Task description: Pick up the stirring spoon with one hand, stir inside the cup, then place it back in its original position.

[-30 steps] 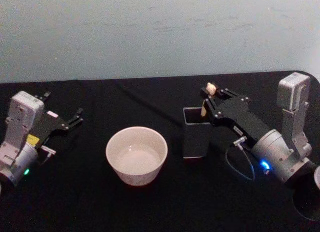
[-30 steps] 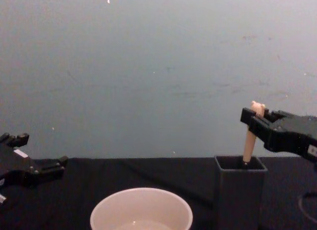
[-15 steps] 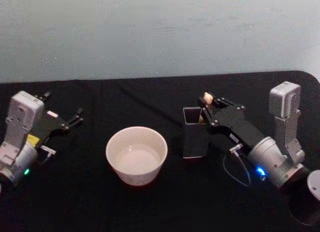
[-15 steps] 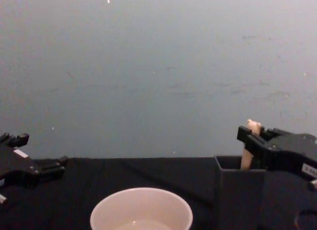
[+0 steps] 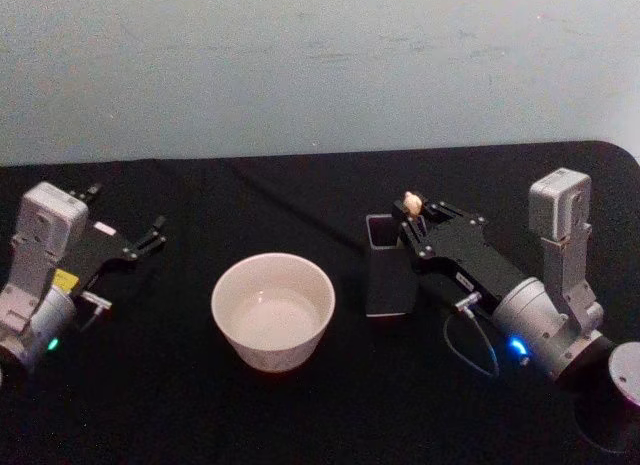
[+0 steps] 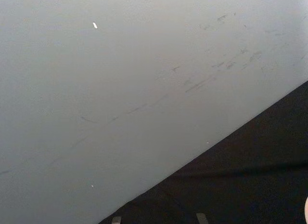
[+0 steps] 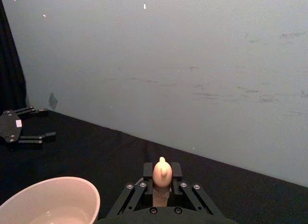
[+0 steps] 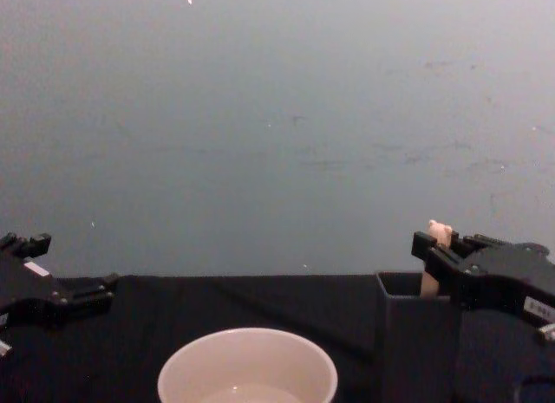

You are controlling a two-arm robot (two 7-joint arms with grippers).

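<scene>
The stirring spoon (image 5: 411, 201) stands upright in the dark grey holder (image 5: 387, 275), the original position; just its beige handle top and bear head (image 8: 438, 232) rise above the rim. My right gripper (image 5: 412, 217) is shut on the handle right below the bear head (image 7: 162, 172), level with the holder's (image 8: 416, 334) back right corner. The spoon's bowl is hidden inside the box. The cream cup (image 5: 272, 310) sits left of the holder and also appears low in the chest view (image 8: 247, 373). My left gripper (image 5: 150, 233) rests open at the far left.
A black cloth (image 5: 200, 405) covers the table, with a pale wall (image 5: 300, 65) behind. A dark round object (image 5: 620, 405) sits at the near right corner. A cable (image 5: 470, 345) loops under the right wrist.
The right gripper has come down with the spoon, sinking the handle deeper into the holder until only its top shows. The left arm has not moved.
</scene>
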